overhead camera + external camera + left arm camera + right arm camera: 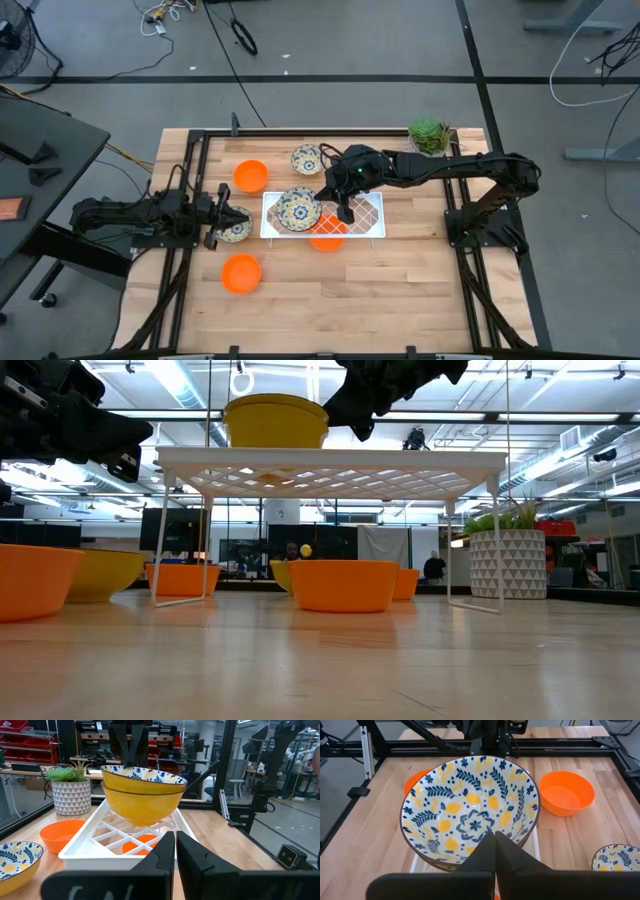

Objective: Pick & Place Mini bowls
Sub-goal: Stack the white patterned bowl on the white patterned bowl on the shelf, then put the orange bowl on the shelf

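Wooden plank bench (pixel 400 290) carries a white lattice rack (pixel 370 215) with two nested floral bowls (pixel 298 209) on its top, glossy, round, yellow outside; a plain orange bowl (pixel 327 236) sits under the rack. Right pincer (pixel 345 212) hangs over the rack just beside the stack, fingers closed, gripping nothing; left pincer (pixel 222 222) hovers closed well above a floral bowl (pixel 237 229) left of the rack, not gripping it. More smooth orange bowls at (pixel 250 176) and (pixel 241 273); another floral bowl (pixel 307 159) behind the rack; potted plant (pixel 430 136) at the far right corner
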You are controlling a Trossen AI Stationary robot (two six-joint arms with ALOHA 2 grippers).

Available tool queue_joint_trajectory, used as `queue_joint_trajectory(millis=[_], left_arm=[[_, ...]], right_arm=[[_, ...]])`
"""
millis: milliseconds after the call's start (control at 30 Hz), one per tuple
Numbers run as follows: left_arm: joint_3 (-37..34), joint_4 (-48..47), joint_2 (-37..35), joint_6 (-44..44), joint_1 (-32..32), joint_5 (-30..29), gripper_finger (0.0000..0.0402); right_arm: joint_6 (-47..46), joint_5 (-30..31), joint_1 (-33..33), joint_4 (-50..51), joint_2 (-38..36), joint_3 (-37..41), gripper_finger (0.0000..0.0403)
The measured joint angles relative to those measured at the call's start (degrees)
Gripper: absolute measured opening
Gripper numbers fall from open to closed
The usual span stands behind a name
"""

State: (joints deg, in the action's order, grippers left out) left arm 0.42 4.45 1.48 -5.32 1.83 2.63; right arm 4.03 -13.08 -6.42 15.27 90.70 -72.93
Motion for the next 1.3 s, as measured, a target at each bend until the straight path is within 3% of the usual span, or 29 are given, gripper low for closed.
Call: queue_joint_trajectory(millis=[533,1300], left_arm=[[0.0,0.0,0.0,0.0,0.0,0.0,0.0023],[0.0,0.0,0.0,0.0,0.0,0.0,0.0023]], right_arm=[[-0.2,0.1,0.0,0.7,-0.2,0.0,0.0000],[-3.1,0.2,0.6,5.0,-8.4,0.0,0.0000]])
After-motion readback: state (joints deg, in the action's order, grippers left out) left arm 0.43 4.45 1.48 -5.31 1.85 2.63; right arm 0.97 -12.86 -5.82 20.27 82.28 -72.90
